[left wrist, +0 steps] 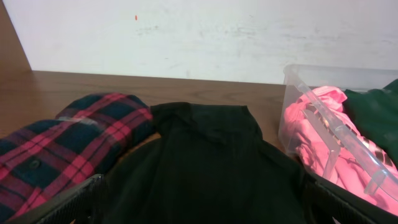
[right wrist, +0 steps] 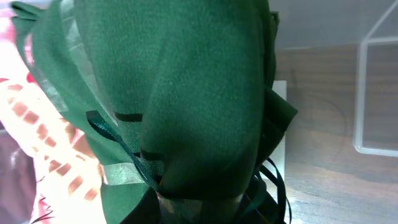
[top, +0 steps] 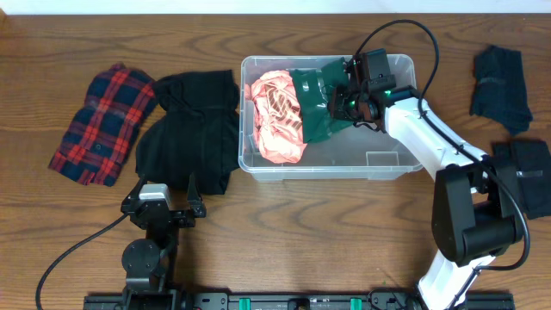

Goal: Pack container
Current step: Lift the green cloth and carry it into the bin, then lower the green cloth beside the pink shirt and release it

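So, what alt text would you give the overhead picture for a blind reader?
The right gripper is down on a green garment inside a clear container, beside a pink garment. A black garment and a plaid shirt lie left of it; the left gripper is open.

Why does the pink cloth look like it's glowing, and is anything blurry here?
Overhead view: sharp, but the pink cloth is overexposed in the container. Left wrist view: the black garment is a dark, near-featureless mass. Right wrist view: the green cloth crowds the lens, slightly soft.
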`<state>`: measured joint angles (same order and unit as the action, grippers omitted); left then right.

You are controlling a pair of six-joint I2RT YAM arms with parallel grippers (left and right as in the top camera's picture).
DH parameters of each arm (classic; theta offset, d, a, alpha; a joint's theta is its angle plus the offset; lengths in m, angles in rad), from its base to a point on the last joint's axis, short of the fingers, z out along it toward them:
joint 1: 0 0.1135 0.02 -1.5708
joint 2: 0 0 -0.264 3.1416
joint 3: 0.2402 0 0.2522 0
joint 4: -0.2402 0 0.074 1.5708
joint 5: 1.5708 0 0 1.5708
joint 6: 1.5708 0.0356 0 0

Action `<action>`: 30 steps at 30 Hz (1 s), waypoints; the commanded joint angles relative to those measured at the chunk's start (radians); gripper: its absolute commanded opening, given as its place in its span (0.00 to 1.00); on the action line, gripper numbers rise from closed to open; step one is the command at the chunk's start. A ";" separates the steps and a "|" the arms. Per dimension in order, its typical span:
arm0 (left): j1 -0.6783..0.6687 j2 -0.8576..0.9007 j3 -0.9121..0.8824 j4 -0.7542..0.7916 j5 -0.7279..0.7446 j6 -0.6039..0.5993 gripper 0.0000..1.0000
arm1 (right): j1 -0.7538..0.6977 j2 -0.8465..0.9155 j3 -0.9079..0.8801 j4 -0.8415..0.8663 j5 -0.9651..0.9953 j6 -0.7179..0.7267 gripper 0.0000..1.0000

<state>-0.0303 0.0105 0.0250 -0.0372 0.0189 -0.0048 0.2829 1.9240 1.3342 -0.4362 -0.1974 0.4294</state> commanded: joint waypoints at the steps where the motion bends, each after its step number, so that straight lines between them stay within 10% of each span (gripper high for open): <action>1: -0.006 -0.005 -0.021 -0.033 -0.024 -0.016 0.98 | 0.010 0.010 0.012 0.006 0.065 0.018 0.03; 12: -0.006 -0.005 -0.021 -0.033 -0.024 -0.016 0.98 | 0.014 0.010 0.012 -0.001 0.061 -0.107 0.74; 30: -0.006 -0.005 -0.021 -0.033 -0.024 -0.016 0.98 | 0.034 -0.074 0.014 0.040 0.149 -0.417 0.87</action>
<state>-0.0303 0.0105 0.0250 -0.0376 0.0189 -0.0048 0.2955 1.8797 1.3342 -0.3954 -0.0803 0.0696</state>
